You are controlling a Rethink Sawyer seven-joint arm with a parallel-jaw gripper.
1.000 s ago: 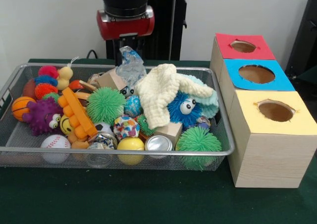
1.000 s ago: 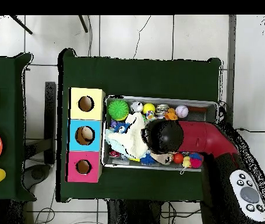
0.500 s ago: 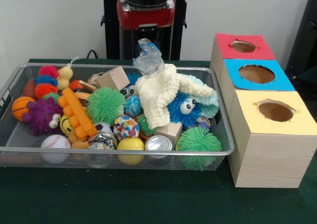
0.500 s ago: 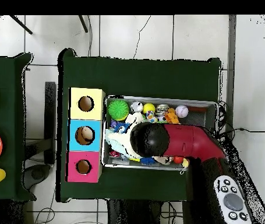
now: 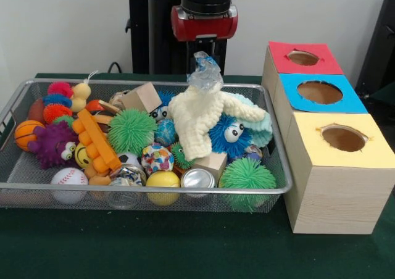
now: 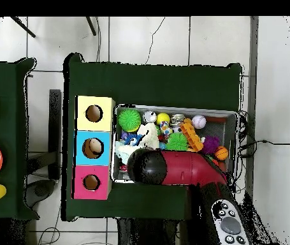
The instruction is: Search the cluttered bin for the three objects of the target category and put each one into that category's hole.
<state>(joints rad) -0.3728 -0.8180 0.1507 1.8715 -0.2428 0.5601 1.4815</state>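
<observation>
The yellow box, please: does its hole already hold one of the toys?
No, the yellow box shows an empty hole in the front view.

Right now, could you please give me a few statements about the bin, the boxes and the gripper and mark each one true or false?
1. The gripper holds a crumpled clear plastic bag above the wire mesh bin. True.
2. The three boxes run red, blue, yellow from far to near in the front view. True: red-topped box, blue-topped box, yellow-topped box.
3. The baseball lies at the bin's end nearest the boxes. False: it lies at the end away from them.
4. The cream knitted cloth is draped over other toys. True.
5. The yellow-topped box has no hole. False: each top has one round hole.
</observation>
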